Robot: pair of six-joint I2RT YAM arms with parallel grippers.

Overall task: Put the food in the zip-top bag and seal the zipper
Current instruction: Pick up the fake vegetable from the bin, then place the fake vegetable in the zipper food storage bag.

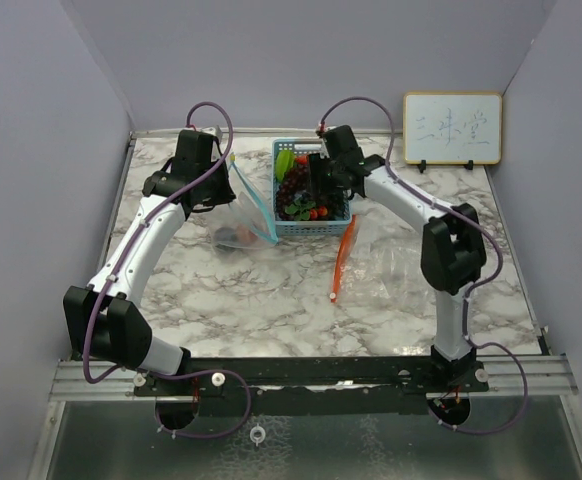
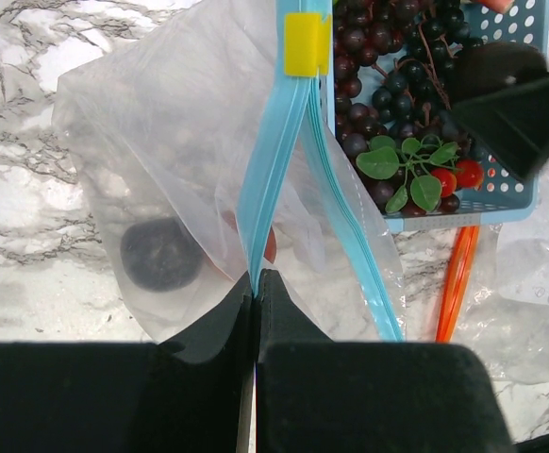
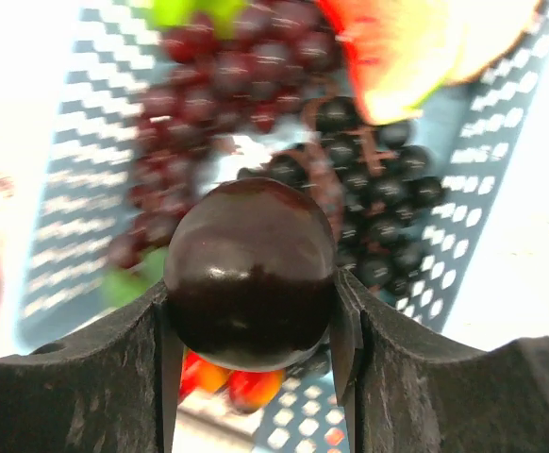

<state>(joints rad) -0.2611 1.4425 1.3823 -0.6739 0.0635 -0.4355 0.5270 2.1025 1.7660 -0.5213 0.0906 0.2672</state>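
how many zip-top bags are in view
2. The blue-zipper bag is pinched at its zipper by the left hand, left of the basket. The orange-zipper bag lies flat on the table near the basket's front right corner.

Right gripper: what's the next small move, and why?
Probably carry the dark round fruit left to the zip-top bag: the right gripper is shut on it over the basket, and the left gripper holds the bag's zipper edge up.
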